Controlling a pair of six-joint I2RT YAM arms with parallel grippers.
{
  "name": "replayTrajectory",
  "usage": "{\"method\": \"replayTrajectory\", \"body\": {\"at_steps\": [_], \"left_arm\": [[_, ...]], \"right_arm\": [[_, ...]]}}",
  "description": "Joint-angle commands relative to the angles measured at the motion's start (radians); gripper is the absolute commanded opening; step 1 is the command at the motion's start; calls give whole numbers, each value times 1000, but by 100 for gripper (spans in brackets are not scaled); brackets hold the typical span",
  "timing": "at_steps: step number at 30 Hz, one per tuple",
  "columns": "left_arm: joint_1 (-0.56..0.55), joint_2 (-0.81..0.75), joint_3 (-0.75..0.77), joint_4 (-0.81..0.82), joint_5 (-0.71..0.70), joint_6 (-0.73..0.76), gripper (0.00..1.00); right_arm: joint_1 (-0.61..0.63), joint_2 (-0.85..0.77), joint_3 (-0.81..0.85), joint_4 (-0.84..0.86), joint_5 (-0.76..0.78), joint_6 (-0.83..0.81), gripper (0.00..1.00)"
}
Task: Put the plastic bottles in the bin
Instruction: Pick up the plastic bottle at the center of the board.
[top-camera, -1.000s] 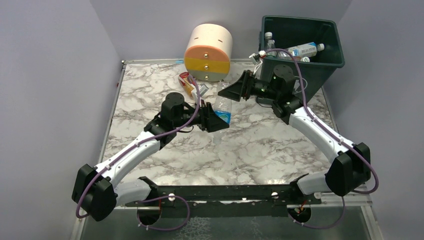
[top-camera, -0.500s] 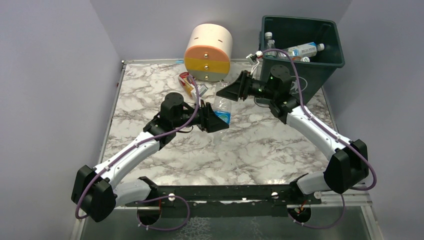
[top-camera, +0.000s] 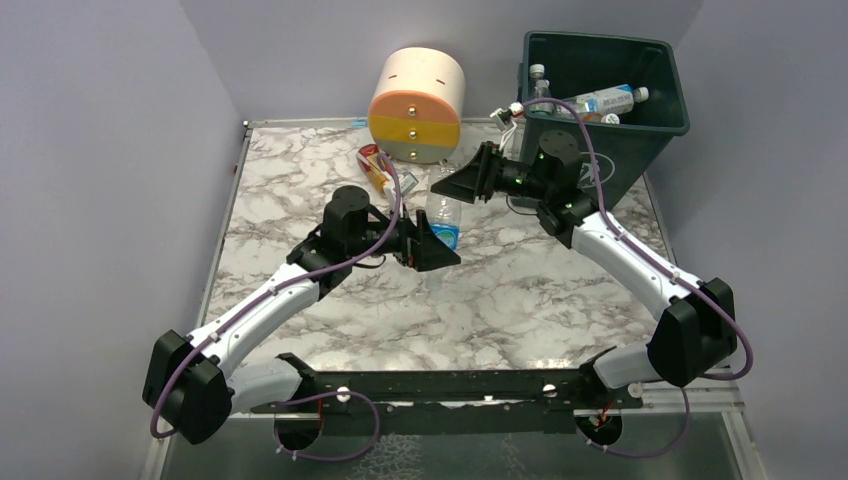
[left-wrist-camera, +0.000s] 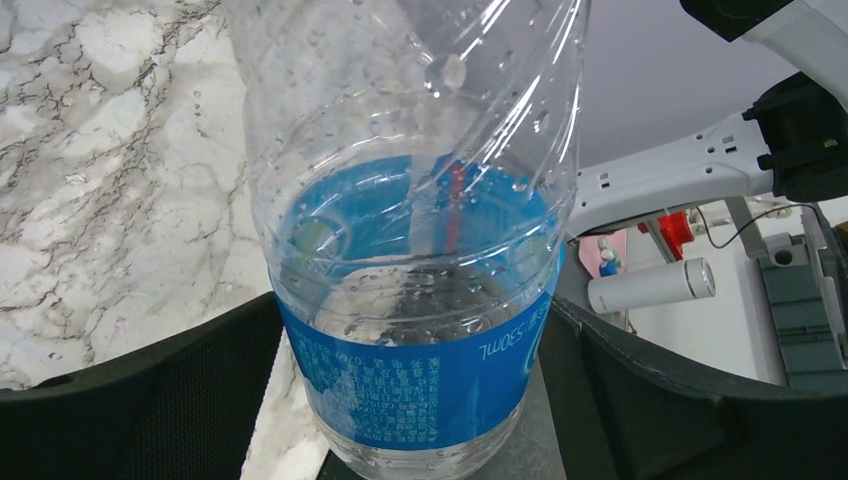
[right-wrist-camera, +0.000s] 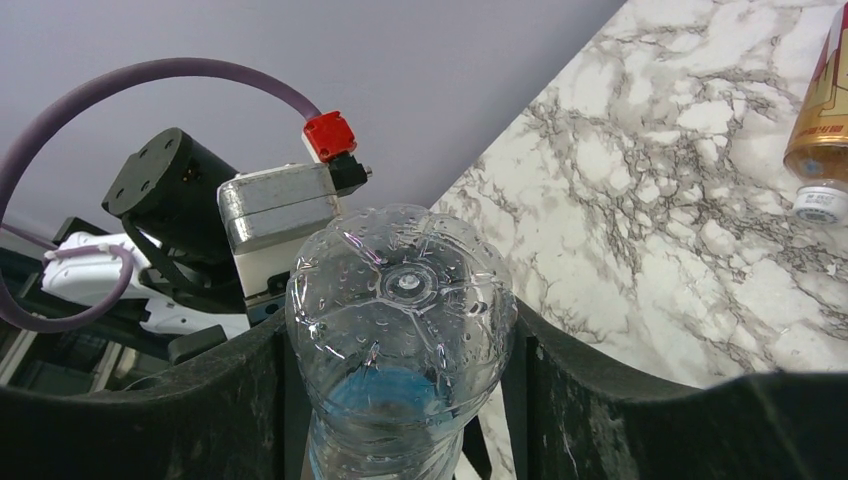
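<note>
A clear plastic bottle (top-camera: 443, 208) with a blue label is held above the middle of the table between both grippers. My right gripper (top-camera: 452, 186) is shut on its base end (right-wrist-camera: 400, 290), with both fingers pressed against its sides. My left gripper (top-camera: 438, 250) stands open around the labelled end (left-wrist-camera: 420, 370), fingers (left-wrist-camera: 140, 400) just off the plastic. An orange-filled bottle (top-camera: 375, 168) lies on the marble near the drawer unit, and the right wrist view shows it too (right-wrist-camera: 820, 130). The dark green bin (top-camera: 655, 128) stands at the far right with bottles (top-camera: 610, 100) inside.
A cream, orange and grey round drawer unit (top-camera: 417, 105) lies at the back centre, just behind the orange bottle. The marble table (top-camera: 500, 300) is walled by purple panels on three sides. The bin stands just past the right arm's wrist.
My left gripper has opened and let go of the blue-label bottle. My right gripper has closed on the bottle's base. Both arms have barely shifted.
</note>
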Motion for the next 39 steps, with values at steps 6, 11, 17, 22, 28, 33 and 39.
{"method": "replayTrajectory", "body": {"at_steps": [6,11,17,22,28,33,39], "left_arm": [[-5,-62,73,-167,-129,133,99],[-3,-101,86,-170,-147,125,99],[-2,-133,95,-185,-166,119,99],[1,-161,99,-201,-183,120,99],[2,-192,113,-221,-194,127,99],[4,-208,118,-243,-203,141,99],[5,-215,105,-245,-203,143,99]], "right_arm": [[6,-16,43,-24,55,-57,62],[4,-23,76,-98,111,-106,62],[-13,-20,155,-188,163,-182,62],[-54,-14,204,-234,167,-210,62],[-169,12,267,-239,109,-187,61],[-276,61,363,-257,54,-164,60],[-351,127,490,-281,23,-154,60]]}}
